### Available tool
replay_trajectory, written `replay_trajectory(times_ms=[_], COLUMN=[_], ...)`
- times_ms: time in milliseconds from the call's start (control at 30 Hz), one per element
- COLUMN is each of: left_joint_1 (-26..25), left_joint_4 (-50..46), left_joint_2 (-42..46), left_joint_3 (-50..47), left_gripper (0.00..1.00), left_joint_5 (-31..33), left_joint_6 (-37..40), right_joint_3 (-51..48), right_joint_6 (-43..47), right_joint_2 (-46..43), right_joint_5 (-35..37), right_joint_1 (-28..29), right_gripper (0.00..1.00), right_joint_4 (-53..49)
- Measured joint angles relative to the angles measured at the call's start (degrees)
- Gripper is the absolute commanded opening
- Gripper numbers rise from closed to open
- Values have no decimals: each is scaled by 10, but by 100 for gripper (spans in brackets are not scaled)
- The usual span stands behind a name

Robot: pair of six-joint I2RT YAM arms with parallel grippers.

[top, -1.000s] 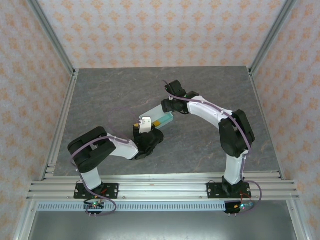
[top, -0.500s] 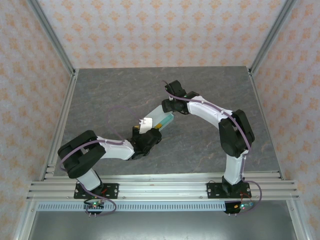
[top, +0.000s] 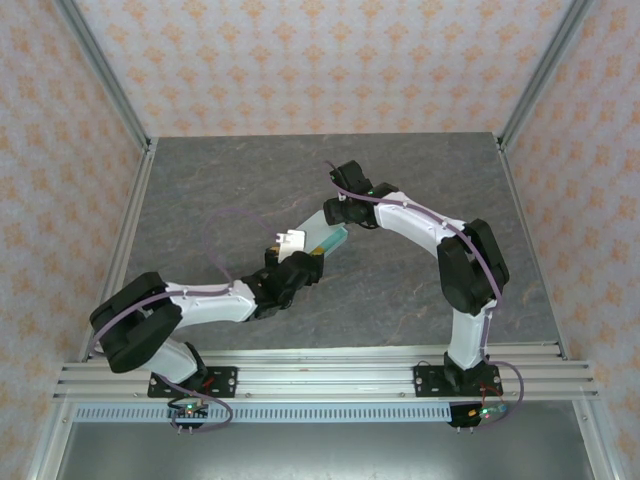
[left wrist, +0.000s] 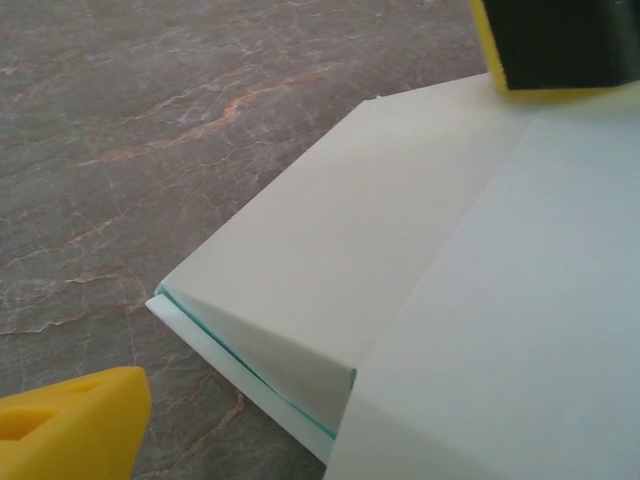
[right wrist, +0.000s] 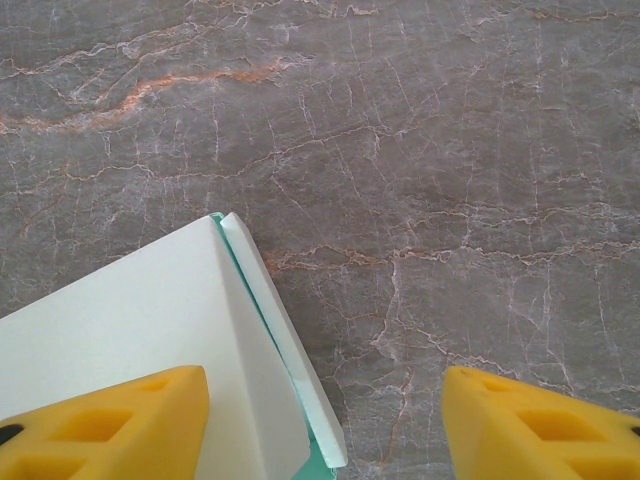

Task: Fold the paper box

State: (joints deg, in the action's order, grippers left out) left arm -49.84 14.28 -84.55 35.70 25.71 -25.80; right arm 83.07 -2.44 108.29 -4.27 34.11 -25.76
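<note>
Pale mint-blue card, the paper box (top: 322,240) lies flat on the grey veined table (top: 420,290), stretched between the two grippers, with the left gripper (top: 291,254) at one end and the right gripper (top: 339,220) at the other

From the left wrist, the left gripper (left wrist: 315,225) stands released, its jaws spread wide, and the paper box (left wrist: 480,330) takes up most of the space between them. One yellow finger (left wrist: 70,425) sits off the card's corner, clear of it and over bare table. The other finger, faced with a black pad (left wrist: 555,40), is at the opposite edge of the card; whether it touches there I cannot tell. A flap (left wrist: 330,260) is folded over along a straight crease, and a thin mint edge peeps out beneath it at the corner nearest the free finger

From the right wrist, the right gripper (right wrist: 325,385) is released too, jaws wide apart. The paper box (right wrist: 130,320) reaches in beneath one yellow finger (right wrist: 110,420), and its layered edge ends inside the gap, just beside that finger. The second finger hangs over bare stone, well apart from the card. Neither pair of jaws is clamped on the box
</note>
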Motion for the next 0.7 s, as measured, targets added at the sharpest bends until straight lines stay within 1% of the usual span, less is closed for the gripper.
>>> replay_trajectory(times_ms=[200, 333, 433, 500, 567, 700], left_joint_1=[0, 0, 10, 33, 70, 143], left_joint_4=[-40, -78, -105, -115, -127, -143], left_joint_2=[52, 126, 190, 224, 240, 221], left_joint_3=[-14, -39, -43, -42, -36, -7], left_gripper=[88, 87, 86, 85, 85, 85], left_joint_5=[-46, -85, -106, -122, -139, -162], left_joint_6=[7, 11, 13, 12, 3, -12], right_joint_3=[0, 0, -1, -4, -9, -22], right_joint_6=[0, 0, 0, 0, 0, 0], right_joint_2=[0, 0, 0, 0, 0, 0], right_joint_5=[0, 0, 0, 0, 0, 3], right_joint_1=[0, 0, 0, 0, 0, 0], right_gripper=[62, 62, 62, 62, 62, 62], right_joint_4=[0, 0, 1, 3, 6, 13])
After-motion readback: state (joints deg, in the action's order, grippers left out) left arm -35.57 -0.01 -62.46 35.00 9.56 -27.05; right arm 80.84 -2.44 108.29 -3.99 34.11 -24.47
